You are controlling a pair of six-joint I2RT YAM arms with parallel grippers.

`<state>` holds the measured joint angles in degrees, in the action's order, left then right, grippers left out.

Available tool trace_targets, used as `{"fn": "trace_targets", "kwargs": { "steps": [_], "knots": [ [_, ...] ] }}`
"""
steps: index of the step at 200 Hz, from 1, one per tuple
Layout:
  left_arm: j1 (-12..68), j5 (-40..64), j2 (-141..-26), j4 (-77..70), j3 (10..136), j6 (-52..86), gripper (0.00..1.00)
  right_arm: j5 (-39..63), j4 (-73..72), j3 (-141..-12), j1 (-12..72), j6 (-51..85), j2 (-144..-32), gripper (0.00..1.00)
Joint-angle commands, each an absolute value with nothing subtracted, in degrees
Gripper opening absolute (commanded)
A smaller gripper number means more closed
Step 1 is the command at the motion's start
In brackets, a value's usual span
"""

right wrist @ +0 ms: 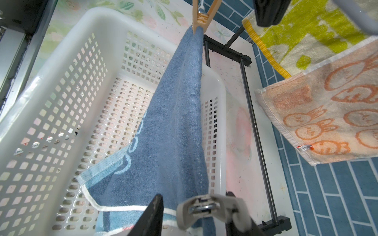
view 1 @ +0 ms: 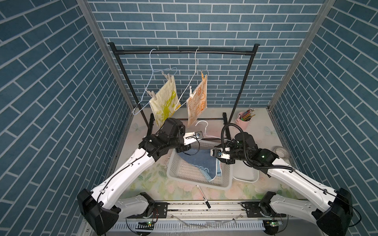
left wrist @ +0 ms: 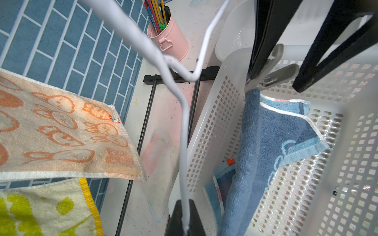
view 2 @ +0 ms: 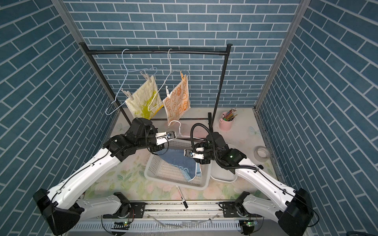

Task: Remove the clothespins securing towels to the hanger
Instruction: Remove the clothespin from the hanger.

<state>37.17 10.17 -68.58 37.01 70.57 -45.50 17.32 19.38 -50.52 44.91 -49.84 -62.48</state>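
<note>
Blue brick-pattern walls (view 1: pixel 184 24) enclose the floral surface (view 1: pixel 147 183). Left tool (left wrist: pixel 185 212) clamps a white wire hanger (left wrist: pixel 185 126) over the white perforated plastic basket (right wrist: pixel 114 14) mid-surface; right tool (right wrist: pixel 195 199), jaws apart, straddles the grey plastic clothespin (right wrist: pixel 206 206) pinning the blue terry towel (right wrist: pixel 176 122). Seemingly 0 of 6 removed: tan clothespin (right wrist: pixel 201 16) plus 4 rack-hung clothespins (view 1: pixel 167 77) wait.

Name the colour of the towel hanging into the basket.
Blue towel, white-edged; right wrist view shows it best.

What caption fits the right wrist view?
Right gripper straddling the grey clothespin on the blue towel draped into the white basket; a tan clothespin pins the other corner.
</note>
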Motion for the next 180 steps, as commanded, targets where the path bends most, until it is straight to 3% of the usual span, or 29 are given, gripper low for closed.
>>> {"fn": "trace_targets", "kwargs": {
  "steps": [1, 57, 148, 180],
  "knots": [
    [37.53, 10.81, -68.41, 36.90, 70.32, -45.49, 0.00, 17.05, 21.45, -52.03, 45.30, -53.08, -62.84, 0.48],
    [37.53, 10.90, -68.43, 36.94, 70.31, -45.47, 0.00, 16.96, 21.42, -52.76, 45.57, -52.99, -62.91, 0.39],
    [37.52, 11.08, -68.64, 37.15, 70.31, -45.37, 0.00, 16.88, 21.57, -54.05, 45.71, -49.20, -62.11, 0.09],
    [37.53, 10.34, -68.78, 37.05, 70.04, -45.52, 0.00, 17.00, 21.53, -54.74, 45.70, -46.89, -59.94, 0.08]
  ]
}}
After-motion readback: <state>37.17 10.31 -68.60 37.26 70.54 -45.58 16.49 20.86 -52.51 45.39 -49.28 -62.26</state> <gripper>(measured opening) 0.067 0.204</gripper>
